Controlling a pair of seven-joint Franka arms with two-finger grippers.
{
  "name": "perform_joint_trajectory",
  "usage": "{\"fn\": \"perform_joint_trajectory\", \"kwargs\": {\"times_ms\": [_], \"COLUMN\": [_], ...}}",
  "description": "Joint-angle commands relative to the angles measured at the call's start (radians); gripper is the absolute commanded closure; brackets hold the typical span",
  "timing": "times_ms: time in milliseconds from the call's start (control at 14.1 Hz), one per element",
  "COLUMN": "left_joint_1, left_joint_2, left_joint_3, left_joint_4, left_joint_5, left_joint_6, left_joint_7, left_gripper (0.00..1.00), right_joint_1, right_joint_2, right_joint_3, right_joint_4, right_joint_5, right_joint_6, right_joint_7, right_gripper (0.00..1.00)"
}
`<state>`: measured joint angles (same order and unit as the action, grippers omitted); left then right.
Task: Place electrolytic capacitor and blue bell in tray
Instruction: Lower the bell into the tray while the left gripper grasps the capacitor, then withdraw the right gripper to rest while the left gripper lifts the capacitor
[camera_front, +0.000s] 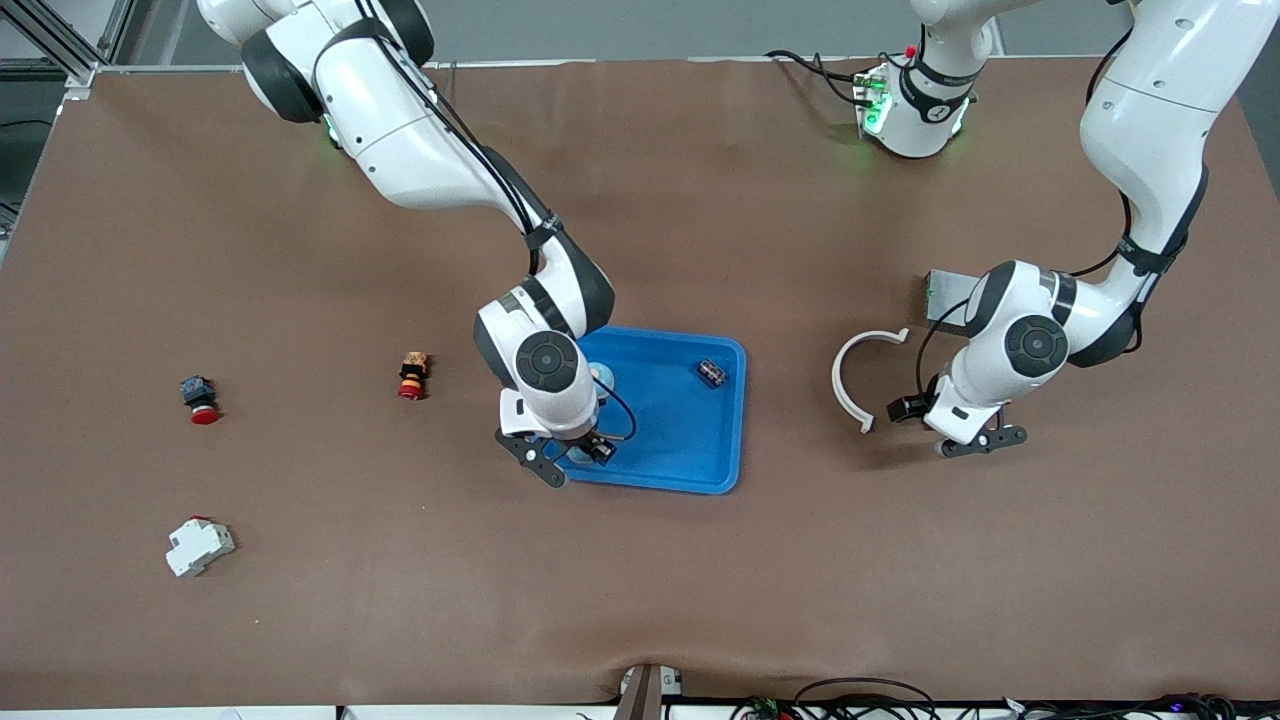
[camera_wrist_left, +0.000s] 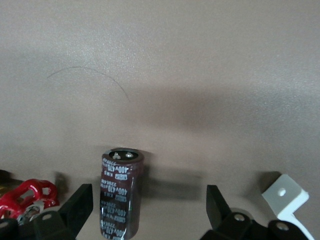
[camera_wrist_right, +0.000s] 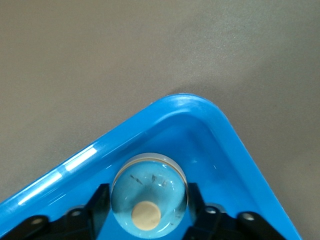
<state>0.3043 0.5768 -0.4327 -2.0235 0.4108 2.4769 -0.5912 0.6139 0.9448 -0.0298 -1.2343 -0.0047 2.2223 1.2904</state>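
Fingers of the left gripper stand spread wide, low over the table, with the electrolytic capacitor on its side between them, close to one finger and clear of the other. The right gripper brackets the blue bell, which sits in the tray tight against a rounded corner nearer the front camera; whether it pinches the bell I cannot tell. Bare tray floor lies open between the bell and a small dark part.
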Motion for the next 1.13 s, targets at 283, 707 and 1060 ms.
{"fn": "perform_joint_trajectory", "kwargs": {"times_ms": [283,707,1060], "left_joint_1": [0.027,0.027,0.027], "left_joint_2": [-0.008,-0.018,-0.051], "left_joint_3": [-0.014,-0.015,-0.043], "left_joint_4": [-0.015,-0.014,-0.003], "left_joint_5": [0.013,0.011,0.009], "left_joint_6": [0.017,0.017,-0.047], "left_joint_7": [-0.012,-0.071,-0.087], "left_gripper": [0.87,1.0,1.0], "right_joint_1": [0.001,-0.097,-0.161], "right_joint_2": [-0.084,-0.286,-0.453], "right_joint_3": [0.011,0.007,0.004], "right_joint_4": [0.03,-0.117,-0.311], "right_joint_5": [0.0,0.0,-0.003], "right_joint_6": [-0.145,-0.293,-0.291], "right_joint_7": [0.018,-0.357,-0.502], "right_gripper": [0.0,0.0,0.0]}}
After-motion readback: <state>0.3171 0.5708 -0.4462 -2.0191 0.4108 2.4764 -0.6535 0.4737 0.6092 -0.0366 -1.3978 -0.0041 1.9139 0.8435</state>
